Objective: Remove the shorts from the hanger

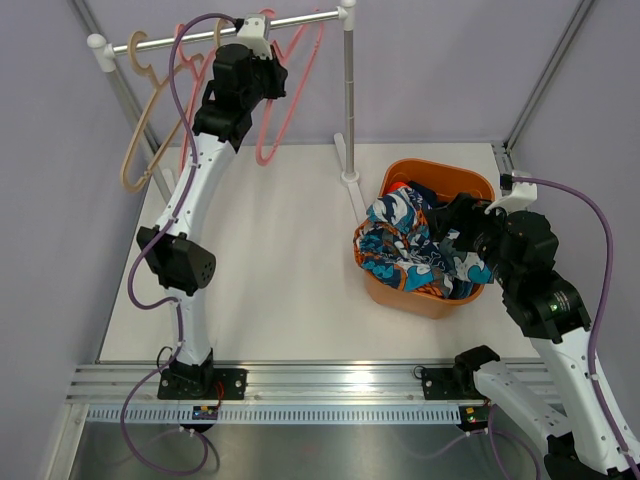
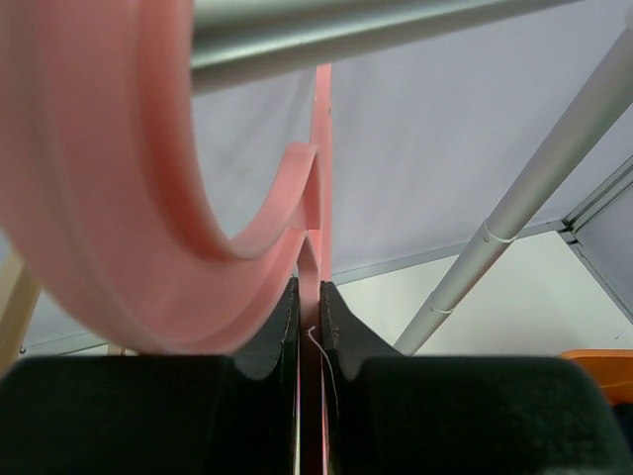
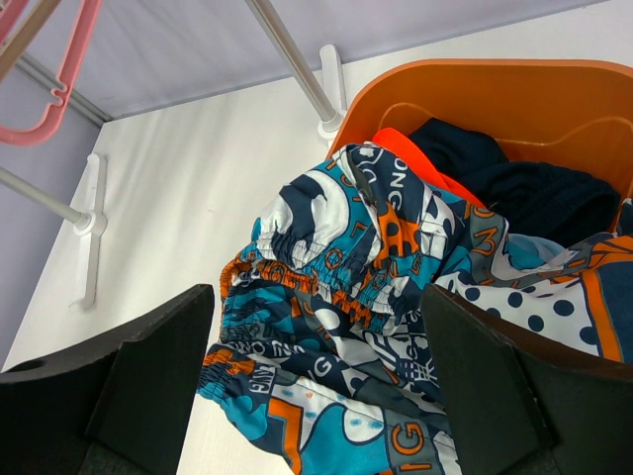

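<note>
The multicolour print shorts point(image 1: 400, 238) lie piled in an orange basket point(image 1: 425, 300) and hang over its left rim. They fill the right wrist view point(image 3: 346, 267), with the orange-red shorts point(image 3: 420, 163) and the dark navy shorts point(image 3: 534, 188) behind them in the basket point(image 3: 495, 79). The light blue shorts are hidden. My right gripper point(image 1: 466, 226) is open and empty just above the print shorts point(image 3: 315, 297). My left gripper point(image 1: 262, 45) is up at the rail, shut on a bare pink hanger point(image 2: 318, 237).
A metal rail point(image 1: 300, 22) spans the back, on a post point(image 1: 348, 100) standing just left of the basket. Pink hangers point(image 1: 275, 115) and a beige hanger point(image 1: 140, 140) hang bare from it. Grey walls close in the left, back and right.
</note>
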Controlling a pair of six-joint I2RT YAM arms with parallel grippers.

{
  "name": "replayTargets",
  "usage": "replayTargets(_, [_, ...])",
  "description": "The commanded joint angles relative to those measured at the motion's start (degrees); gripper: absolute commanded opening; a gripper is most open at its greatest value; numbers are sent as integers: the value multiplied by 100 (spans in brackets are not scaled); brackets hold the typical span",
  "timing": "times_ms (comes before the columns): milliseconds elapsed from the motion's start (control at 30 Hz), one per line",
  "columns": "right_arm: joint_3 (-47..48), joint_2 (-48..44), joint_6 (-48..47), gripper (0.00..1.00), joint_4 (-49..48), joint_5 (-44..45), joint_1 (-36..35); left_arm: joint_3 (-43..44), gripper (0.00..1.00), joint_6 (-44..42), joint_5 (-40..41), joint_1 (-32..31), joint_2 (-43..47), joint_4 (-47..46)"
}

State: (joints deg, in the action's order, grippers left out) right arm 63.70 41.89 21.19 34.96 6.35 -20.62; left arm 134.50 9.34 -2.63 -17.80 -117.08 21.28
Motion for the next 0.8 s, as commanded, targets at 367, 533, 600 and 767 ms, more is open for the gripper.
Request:
replayTargets(367, [-60, -49, -80, 94, -200, -108, -30, -143, 19, 164, -115, 58, 229, -88])
replayTargets(533, [-68, -67, -80, 94, -209, -116, -21, -205, 22, 173, -141, 58, 299, -141])
replayTargets(600, [-77, -84, -71, 95, -200, -116, -21, -231, 25, 156, -158, 58, 361, -133])
replayTargets(767, [-95, -102, -71, 95, -209, -125, -21, -424, 29, 138, -299, 58, 598, -212])
